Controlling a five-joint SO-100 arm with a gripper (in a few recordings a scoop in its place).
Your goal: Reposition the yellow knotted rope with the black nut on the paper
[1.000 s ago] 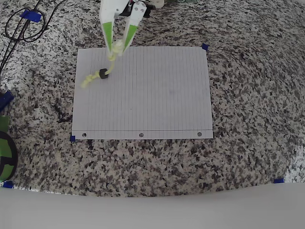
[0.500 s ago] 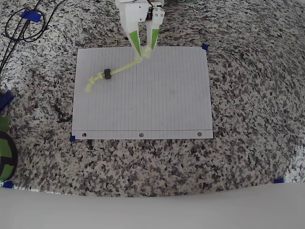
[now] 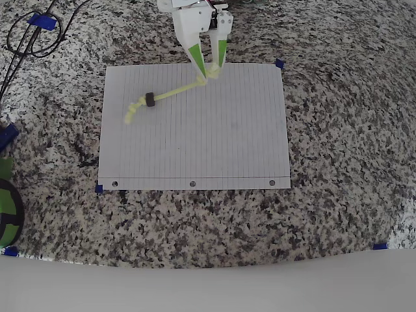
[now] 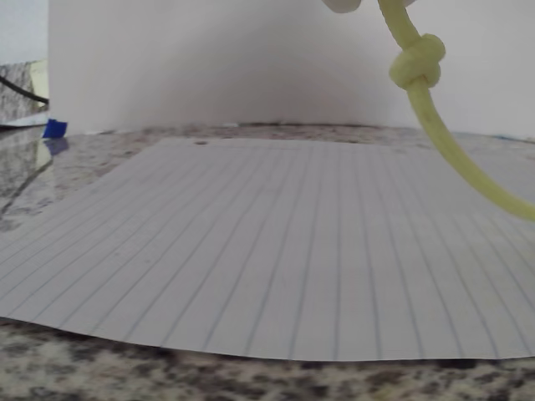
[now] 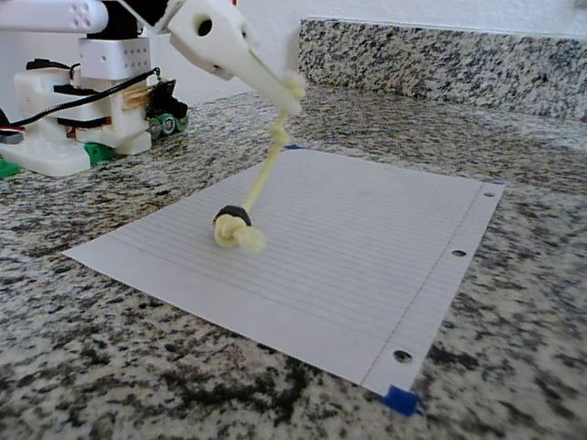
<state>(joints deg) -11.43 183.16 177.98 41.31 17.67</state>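
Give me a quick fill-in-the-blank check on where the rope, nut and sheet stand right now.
1. The fingers pinch one end of the yellow knotted rope, lifting it off the ____.
2. The black nut sits near the rope's ____ end, resting on the paper.
3. In the overhead view, the sheet's three punched holes run along its ____ edge.

Missing words: paper; free; bottom

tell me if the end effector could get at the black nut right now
Probably not straight away. The end effector is shut on one end of the yellow knotted rope, holding it raised. The black nut rests uncovered on the paper, so the way is free once it lets go.
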